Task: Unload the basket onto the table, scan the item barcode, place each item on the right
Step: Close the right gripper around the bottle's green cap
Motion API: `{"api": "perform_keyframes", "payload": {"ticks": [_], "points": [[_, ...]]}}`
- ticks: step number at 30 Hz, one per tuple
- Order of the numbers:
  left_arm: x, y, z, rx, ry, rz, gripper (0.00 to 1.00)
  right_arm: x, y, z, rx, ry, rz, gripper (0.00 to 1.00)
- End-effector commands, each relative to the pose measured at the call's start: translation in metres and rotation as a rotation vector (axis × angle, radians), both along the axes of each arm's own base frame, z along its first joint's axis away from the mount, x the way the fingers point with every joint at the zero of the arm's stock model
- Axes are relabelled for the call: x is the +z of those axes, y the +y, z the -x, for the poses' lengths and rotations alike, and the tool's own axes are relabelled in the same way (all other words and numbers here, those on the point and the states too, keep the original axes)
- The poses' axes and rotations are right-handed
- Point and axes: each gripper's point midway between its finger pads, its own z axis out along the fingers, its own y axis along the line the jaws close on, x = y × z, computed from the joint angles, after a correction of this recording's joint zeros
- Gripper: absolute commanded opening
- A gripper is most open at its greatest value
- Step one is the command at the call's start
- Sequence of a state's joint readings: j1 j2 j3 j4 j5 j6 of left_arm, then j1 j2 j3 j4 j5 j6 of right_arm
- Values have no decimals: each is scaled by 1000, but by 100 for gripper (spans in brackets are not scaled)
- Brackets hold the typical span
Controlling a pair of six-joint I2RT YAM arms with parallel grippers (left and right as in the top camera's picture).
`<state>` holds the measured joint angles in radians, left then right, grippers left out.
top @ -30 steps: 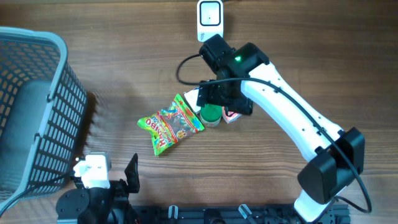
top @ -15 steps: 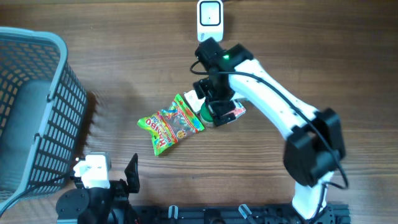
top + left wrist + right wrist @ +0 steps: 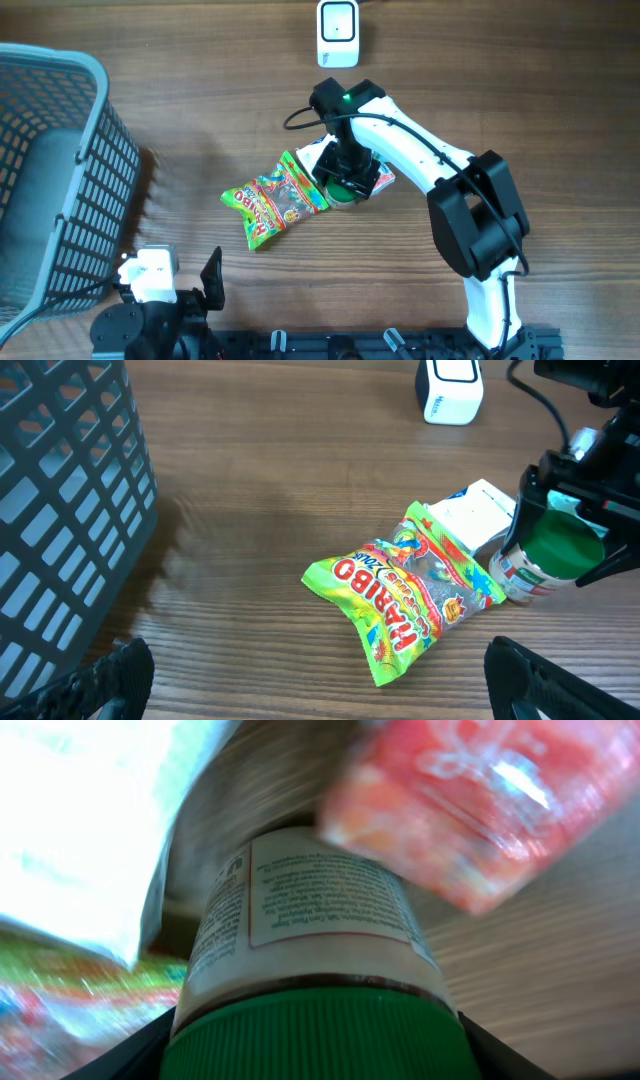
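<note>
- At the near edge of the brown wooden table [image 3: 200, 110], the left gripper [image 3: 315, 660] rests low with its two dark fingers spread wide, nothing between them.
- To its left stands a grey plastic mesh basket [image 3: 60, 150].
- Mid-table lies a crinkled green and multicoloured Haribo sweet bag [image 3: 410, 595], flat, slanting from near-left to far-right.
- Touching the bag's right end is the task's thing, a green-lidded white jar [image 3: 520, 575]. It appears to stand upright, lid up and long axis vertical, with its printed label on the side wall.
- The right gripper [image 3: 345, 175] comes down over the jar, a black finger on each side of the lid. Whether the fingers press the lid or only flank it, I cannot tell.
- Just behind the jar sit a white carton [image 3: 480, 510] and a red-and-white packet [image 3: 470, 800].
- Farthest away, at the table's back edge, stands a small white barcode scanner [image 3: 338, 30], well apart from the jar.
- Only the right wrist view shows the label's fine print, too blurred to read. Both wrist views show the jar's side. The overhead view hides most of the jar under the wrist.
- One second ago the right arm stretched out to the lower right. Now its elbow is folded and the wrist hangs directly above the jar. The bag and the left gripper lie as before.
</note>
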<state>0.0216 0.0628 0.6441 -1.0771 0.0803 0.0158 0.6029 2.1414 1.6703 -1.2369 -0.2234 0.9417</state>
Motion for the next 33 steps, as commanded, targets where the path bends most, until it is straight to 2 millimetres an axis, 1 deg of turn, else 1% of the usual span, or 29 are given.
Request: {"api": "perform_keyframes", "payload": {"ticks": [1,2,3,4,5,7,9,12,15,17,18,19,20,21,23,24,25,27,29,30,31,33], "points": [[-3,-3,-1,-8,11,21,100,-6,-10,4,674,-34,-118,72],[-3,-3,-1,-8,11,21,100,-5,-17,8,814,-20,-127,75],[-3,-3,-1,-8,11,21,100,-6,-26,5,908,-24,-92,82],[-3,-3,-1,-9,11,21,100,-7,-32,-1,926,-38,-46,95],[-3,-3,-1,-8,11,21,100,-8,-40,-9,954,-55,12,100],[-3,-3,-1,-8,11,21,100,-4,-45,-11,957,-50,43,100],[-3,-3,-1,-9,10,21,100,8,-45,-10,936,-49,47,100],[-3,-3,-1,-9,11,21,100,35,-40,-16,878,-124,44,100],[-3,-3,-1,-8,11,21,100,68,-29,-13,849,-212,-35,100],[-3,-3,-1,-8,11,21,100,90,-29,-12,763,-272,-34,100],[-3,-3,-1,-8,11,21,100,101,-30,-11,664,-296,-29,100],[-3,-3,-1,-9,11,21,100,112,-31,-9,495,-308,-21,100],[-3,-3,-1,-8,11,21,100,116,-32,-7,345,-301,-7,100],[-3,-3,-1,-8,11,21,100,116,-34,-4,195,-276,16,100],[-3,-3,-1,-8,11,21,100,105,-43,9,-149,-191,98,100],[-3,-3,-1,-8,11,21,100,96,-46,16,-275,-152,130,100],[-3,-3,-1,-8,11,21,100,86,-46,17,-341,-139,144,100],[-3,-3,-1,-8,11,21,100,69,-36,10,-349,-156,92,100],[-3,-3,-1,-9,11,21,100,60,-28,-1,-311,-202,46,100],[-3,-3,-1,-9,11,21,100,60,-26,-5,-308,-217,36,100],[-3,-3,-1,-8,11,21,100,59,-29,-7,-307,-230,51,100],[-3,-3,-1,-8,10,21,100,51,-31,-7,-306,-219,72,100]]}}
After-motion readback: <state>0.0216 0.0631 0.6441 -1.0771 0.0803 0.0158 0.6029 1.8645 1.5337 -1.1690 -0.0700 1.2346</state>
